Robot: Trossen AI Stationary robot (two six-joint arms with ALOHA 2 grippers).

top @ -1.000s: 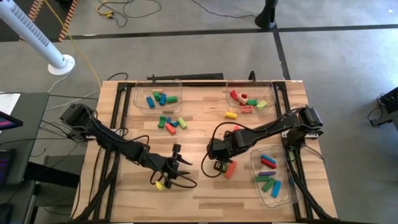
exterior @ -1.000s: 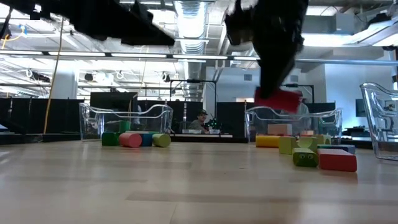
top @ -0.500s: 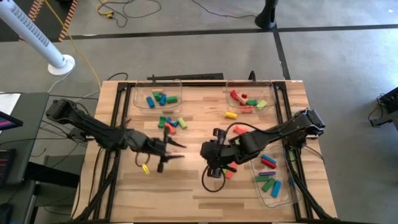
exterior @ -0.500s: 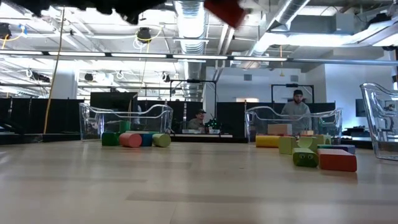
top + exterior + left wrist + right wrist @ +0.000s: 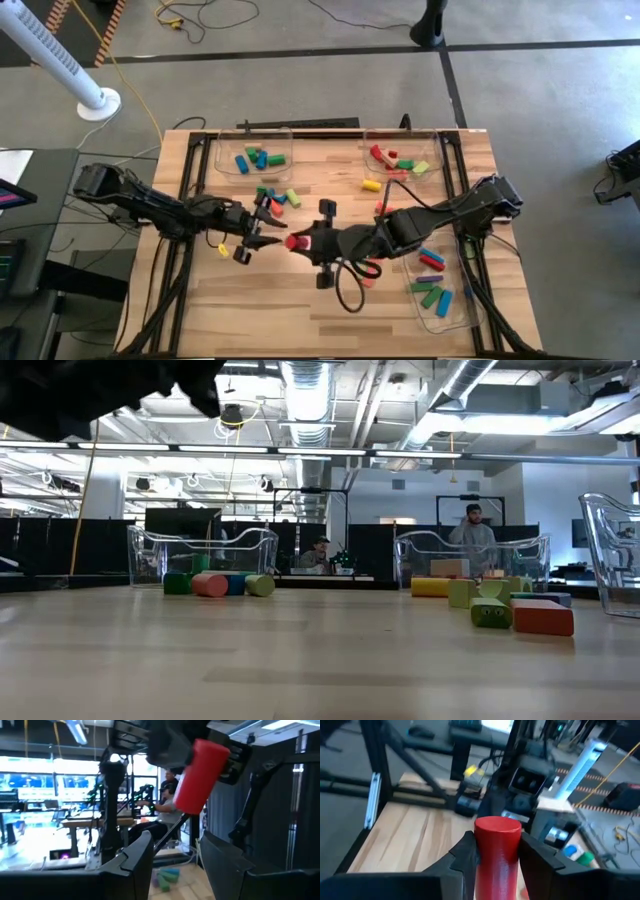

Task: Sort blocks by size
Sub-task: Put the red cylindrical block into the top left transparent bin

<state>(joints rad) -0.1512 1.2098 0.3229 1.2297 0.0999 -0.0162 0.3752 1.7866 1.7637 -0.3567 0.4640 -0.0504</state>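
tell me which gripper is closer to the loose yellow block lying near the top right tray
Right. The right gripper, shut on a red cylinder, is mid-table, diagonally below and left of the yellow block. The left gripper faces it from still farther left.

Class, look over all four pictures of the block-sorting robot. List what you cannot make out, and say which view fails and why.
1. Left gripper, high view: too small to tell how far its fingers are open; the left wrist view shows nothing between them.
2. Both arms, low view: only a dark blur at the top edge.
3. Blocks in the right tray, high view: too small to count.
4. Red cylinder, right wrist view: lower end cut off by the picture's edge.
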